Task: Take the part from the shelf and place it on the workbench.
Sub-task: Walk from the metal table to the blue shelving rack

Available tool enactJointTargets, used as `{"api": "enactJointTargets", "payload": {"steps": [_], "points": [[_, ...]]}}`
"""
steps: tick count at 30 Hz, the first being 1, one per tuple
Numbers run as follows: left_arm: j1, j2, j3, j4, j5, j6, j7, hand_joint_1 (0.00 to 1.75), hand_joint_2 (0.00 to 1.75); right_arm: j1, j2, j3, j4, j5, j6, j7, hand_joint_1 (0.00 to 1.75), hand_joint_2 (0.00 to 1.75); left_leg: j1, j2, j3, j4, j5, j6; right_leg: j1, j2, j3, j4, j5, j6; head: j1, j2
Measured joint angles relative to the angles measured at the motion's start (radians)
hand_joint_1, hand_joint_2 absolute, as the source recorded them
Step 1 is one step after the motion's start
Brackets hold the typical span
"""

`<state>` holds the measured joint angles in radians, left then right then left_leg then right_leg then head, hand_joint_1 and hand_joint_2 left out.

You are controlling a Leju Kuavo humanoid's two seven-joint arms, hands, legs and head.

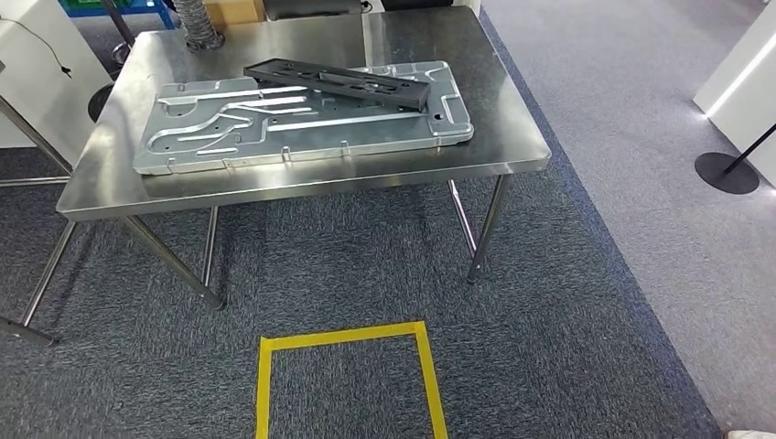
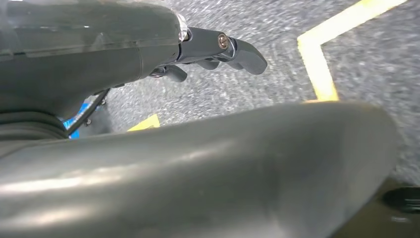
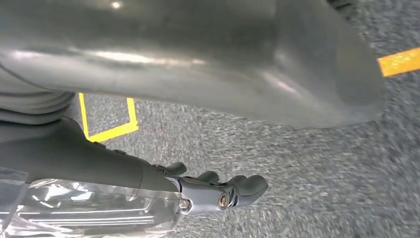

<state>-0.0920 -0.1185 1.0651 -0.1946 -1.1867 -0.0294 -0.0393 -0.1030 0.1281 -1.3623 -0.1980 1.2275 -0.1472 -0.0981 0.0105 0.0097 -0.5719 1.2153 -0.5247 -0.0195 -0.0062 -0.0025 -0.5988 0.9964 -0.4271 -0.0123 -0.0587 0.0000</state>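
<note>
A long black part lies flat across the far side of a large silver stamped plate on the steel workbench ahead of me. Both arms hang at my sides over the carpet. In the left wrist view my left hand has its fingers stretched out and slightly bent, with nothing in them. The right wrist view has my right hand the same way, fingers loose and holding nothing, above grey carpet.
A yellow tape square marks the carpet in front of the bench. A black round stand base and a white cabinet are at the right. A ribbed hose hangs at the bench's far edge.
</note>
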Motion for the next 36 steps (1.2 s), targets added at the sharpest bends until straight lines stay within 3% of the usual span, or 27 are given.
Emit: {"api": "enactJointTargets", "payload": {"steps": [1,3,5,9,11,13,14,15,17,19,20,22,23,24,27,28,29,31,32,34,36], "points": [[-0.002,-0.001,0.001,0.0,0.004,0.002,0.005,0.0,0.0,0.0,-0.001,0.002,0.0,0.001,0.004,-0.003,0.0,0.0,-0.001,-0.001,0.054,-0.072,0.007,0.006,0.0,0.0,-0.013,0.005,0.009,0.004,0.0,0.0],[-0.007,-0.006,0.003,0.0,0.013,0.004,0.012,0.0,0.0,-0.001,-0.006,0.008,0.0,0.007,0.013,-0.01,0.0,0.0,-0.007,-0.002,0.138,-0.205,-0.015,0.02,0.001,-0.001,-0.026,0.009,0.027,0.015,0.0,0.0],[-0.008,-0.017,0.008,0.0,0.022,0.005,0.015,0.0,0.0,0.0,-0.016,0.017,0.0,0.017,0.018,-0.017,0.0,0.0,-0.014,-0.003,0.155,-0.25,-0.03,0.033,-0.001,-0.002,-0.029,0.005,0.044,0.028,0.0,0.0],[-0.006,-0.025,0.013,0.0,0.027,0.004,0.014,0.0,0.0,0.002,-0.024,0.023,0.0,0.025,0.02,-0.021,0.0,0.0,-0.015,-0.002,0.147,-0.25,-0.021,0.043,-0.003,-0.002,-0.03,0.001,0.056,0.036,0.0,0.0],[-0.004,-0.043,0.022,0.0,0.038,0.001,-0.001,0.0,0.0,0.008,-0.041,0.036,-0.001,0.044,0.017,-0.027,0.0,0.0,-0.014,0.003,0.114,-0.254,0.015,0.06,-0.006,0.0,-0.06,0.104,-0.048,0.047,0.0,0.0],[-0.004,-0.062,0.033,0.0,0.057,-0.002,-0.023,0.0,0.0,0.014,-0.06,0.054,-0.003,0.068,0.013,-0.031,0.0,0.0,-0.016,0.008,0.065,-0.252,0.056,0.074,-0.01,0.002,-0.091,0.262,-0.166,0.057,0.0,0.0],[-0.004,-0.066,0.038,0.0,0.065,-0.003,-0.03,0.0,0.0,0.014,-0.065,0.061,-0.003,0.075,0.012,-0.028,0.0,0.0,-0.017,0.009,0.046,-0.248,0.068,0.073,-0.01,0.002,-0.085,0.297,-0.164,0.059,0.0,0.0],[-0.004,-0.068,0.044,0.0,0.075,-0.003,-0.035,0.0,0.0,0.014,-0.069,0.067,-0.003,0.083,0.012,-0.024,0.0,0.0,-0.018,0.01,0.028,-0.243,0.078,0.071,-0.01,0.002,-0.062,0.291,-0.138,0.058,0.0,0.0],[-0.005,-0.072,0.059,0.0,0.098,0.001,-0.041,0.0,0.0,0.012,-0.075,0.084,-0.003,0.101,0.013,-0.013,0.0,0.0,-0.018,0.011,-0.006,-0.228,0.095,0.067,-0.009,0.002,0.035,0.182,-0.091,0.053,0.0,0.0],[-0.006,-0.075,0.078,0.0,0.121,0.013,-0.041,0.0,0.0,0.006,-0.08,0.101,-0.003,0.116,0.015,0.0,0.0,0.0,-0.021,0.011,-0.031,-0.212,0.109,0.059,-0.005,0.002,0.14,0.032,-0.102,0.044,0.0,0.0],[-0.006,-0.075,0.087,0.0,0.129,0.019,-0.04,0.0,0.0,0.003,-0.082,0.109,-0.003,0.121,0.016,0.006,0.0,0.0,-0.021,0.012,-0.037,-0.208,0.116,0.053,-0.001,0.002,0.166,-0.012,-0.115,0.038,0.0,0.0],[-0.006,-0.076,0.102,0.0,0.133,0.029,-0.033,0.0,0.0,0.002,-0.082,0.121,-0.002,0.125,0.02,0.017,0.0,0.0,-0.019,0.014,-0.046,-0.205,0.133,0.042,0.001,0.001,0.165,-0.035,-0.113,0.025,0.0,0.0],[-0.004,-0.076,0.107,0.0,0.128,0.032,-0.026,0.0,0.0,0.002,-0.081,0.124,-0.002,0.123,0.022,0.022,0.0,0.0,-0.017,0.011,-0.052,-0.201,0.127,0.036,0.0,-0.002,0.157,-0.036,-0.102,0.018,0.0,0.0],[-0.002,-0.075,0.108,0.0,0.119,0.035,-0.017,0.0,0.0,0.001,-0.08,0.126,-0.002,0.117,0.025,0.027,0.0,0.0,-0.016,0.007,-0.06,-0.182,0.101,0.03,-0.002,-0.004,0.146,-0.038,-0.091,0.01,0.0,0.0],[0.002,-0.07,0.108,0.0,0.087,0.042,0.009,0.0,0.0,0.001,-0.071,0.125,-0.002,0.092,0.026,0.034,0.0,0.0,-0.009,-0.001,-0.099,-0.024,-0.049,0.013,-0.004,-0.009,0.1,-0.037,-0.053,-0.002,0.0,0.0],[0.003,-0.067,0.107,0.0,0.079,0.04,0.014,0.0,0.0,0.002,-0.065,0.125,-0.002,0.085,0.026,0.034,0.0,0.0,-0.006,-0.001,-0.106,0.033,-0.075,0.009,-0.004,-0.009,0.081,-0.035,-0.04,-0.001,0.0,0.0],[0.003,-0.062,0.106,0.0,0.074,0.036,0.016,0.0,0.0,0.002,-0.06,0.124,-0.002,0.079,0.025,0.033,0.0,0.0,-0.004,-0.001,-0.102,0.068,-0.074,0.005,-0.004,-0.009,0.062,-0.031,-0.028,0.001,0.0,0.0],[0.002,-0.051,0.103,0.0,0.065,0.025,0.013,0.0,0.0,0.002,-0.048,0.123,-0.002,0.071,0.023,0.031,0.0,0.0,0.001,-0.001,-0.049,0.045,-0.019,0.001,-0.006,-0.009,0.023,-0.02,-0.007,0.006,0.0,0.0],[0.001,-0.046,0.102,0.0,0.061,0.021,0.01,0.0,0.0,0.002,-0.042,0.123,-0.001,0.07,0.021,0.031,0.0,0.0,0.003,-0.001,0.001,-0.013,0.003,0.001,-0.007,-0.009,0.006,-0.012,0.002,0.01,0.0,0.0],[-0.002,-0.036,0.098,0.0,0.053,0.018,-0.002,0.0,0.0,0.002,-0.033,0.123,-0.001,0.068,0.02,0.028,0.0,0.0,0.001,-0.003,0.108,-0.164,-0.007,0.008,-0.006,-0.008,-0.019,0.003,0.016,0.022,0.0,0.0],[-0.005,-0.029,0.094,0.0,0.046,0.021,-0.013,0.0,0.0,0.0,-0.027,0.123,-0.001,0.066,0.019,0.022,0.0,0.87,-0.003,-0.005,0.153,-0.247,-0.035,0.023,-0.005,-0.009,-0.03,0.008,0.03,0.036,0.0,0.0]]}}
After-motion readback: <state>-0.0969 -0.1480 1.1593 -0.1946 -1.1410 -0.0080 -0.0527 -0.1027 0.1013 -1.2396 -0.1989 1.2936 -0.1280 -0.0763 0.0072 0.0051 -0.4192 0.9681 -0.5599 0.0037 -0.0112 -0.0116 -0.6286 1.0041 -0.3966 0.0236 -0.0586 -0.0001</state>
